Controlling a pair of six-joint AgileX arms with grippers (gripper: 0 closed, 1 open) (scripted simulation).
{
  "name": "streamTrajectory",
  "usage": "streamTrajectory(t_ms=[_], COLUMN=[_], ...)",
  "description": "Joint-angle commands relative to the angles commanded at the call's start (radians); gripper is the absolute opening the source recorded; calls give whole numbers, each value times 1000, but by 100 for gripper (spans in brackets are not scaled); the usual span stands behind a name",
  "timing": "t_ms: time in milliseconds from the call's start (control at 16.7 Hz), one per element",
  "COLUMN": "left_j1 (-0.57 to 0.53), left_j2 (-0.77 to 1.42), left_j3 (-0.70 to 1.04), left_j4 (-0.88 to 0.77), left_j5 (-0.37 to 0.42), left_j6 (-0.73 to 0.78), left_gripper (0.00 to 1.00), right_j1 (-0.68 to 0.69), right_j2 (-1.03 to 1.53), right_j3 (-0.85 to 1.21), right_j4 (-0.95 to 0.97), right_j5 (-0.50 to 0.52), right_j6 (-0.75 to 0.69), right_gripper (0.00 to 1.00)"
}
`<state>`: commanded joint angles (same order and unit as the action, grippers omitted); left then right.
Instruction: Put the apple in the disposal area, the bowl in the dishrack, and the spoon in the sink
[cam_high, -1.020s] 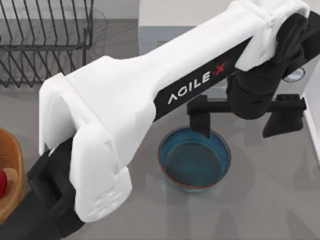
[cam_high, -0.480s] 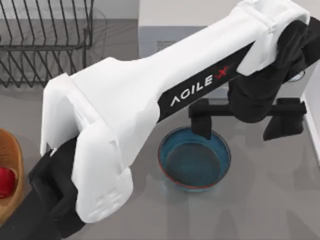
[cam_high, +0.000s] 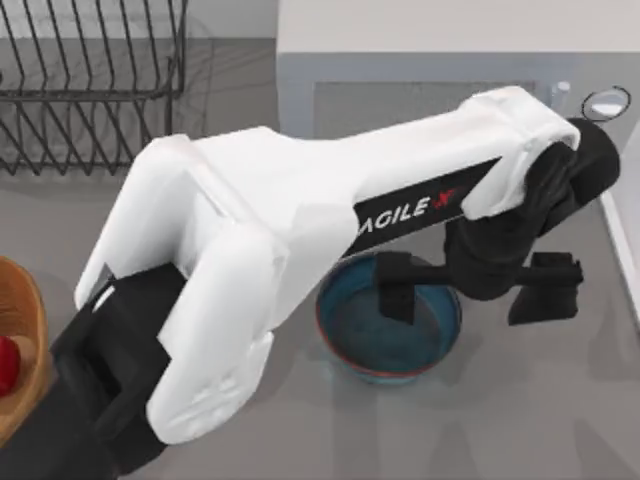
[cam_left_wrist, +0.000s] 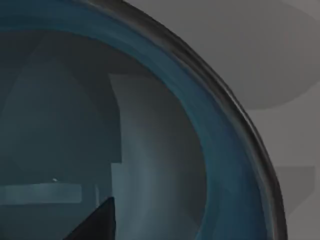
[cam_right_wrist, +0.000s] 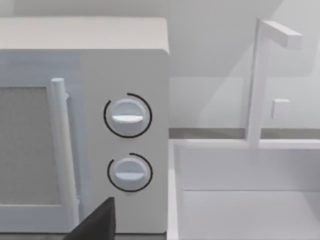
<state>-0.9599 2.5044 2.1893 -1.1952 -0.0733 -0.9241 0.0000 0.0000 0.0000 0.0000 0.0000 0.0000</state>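
The round blue glazed bowl (cam_high: 390, 330) with its reddish-brown rim sat upright at the table's centre, the dark wire dishrack (cam_high: 90, 85) at ten o'clock, the small red apple (cam_high: 6, 365) inside the tan-orange wooden bin (cam_high: 25, 340) at nine o'clock.

Before me lies a grey table (cam_high: 560, 420), with a white microwave (cam_right_wrist: 85, 125) (two round dials) against a pale wall (cam_right_wrist: 215, 65).
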Motion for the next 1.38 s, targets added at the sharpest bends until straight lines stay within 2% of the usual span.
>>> streamTrajectory(t_ms=[360,1140,1380], left_j1=[1,1,1], left_j2=[-1,-1,-1], left_j3=[-49,-49,-49], left_j4=[48,48,48], left_j5=[0,0,0], left_j6=[1,1,1], left_gripper=[100,2,0], right_j1=[0,0,0], right_j2=[0,0,0], right_j3=[0,0,0], right_j4=[0,0,0], right_j5=[0,0,0], right_j6=[0,0,0], right_gripper=[100,100,100])
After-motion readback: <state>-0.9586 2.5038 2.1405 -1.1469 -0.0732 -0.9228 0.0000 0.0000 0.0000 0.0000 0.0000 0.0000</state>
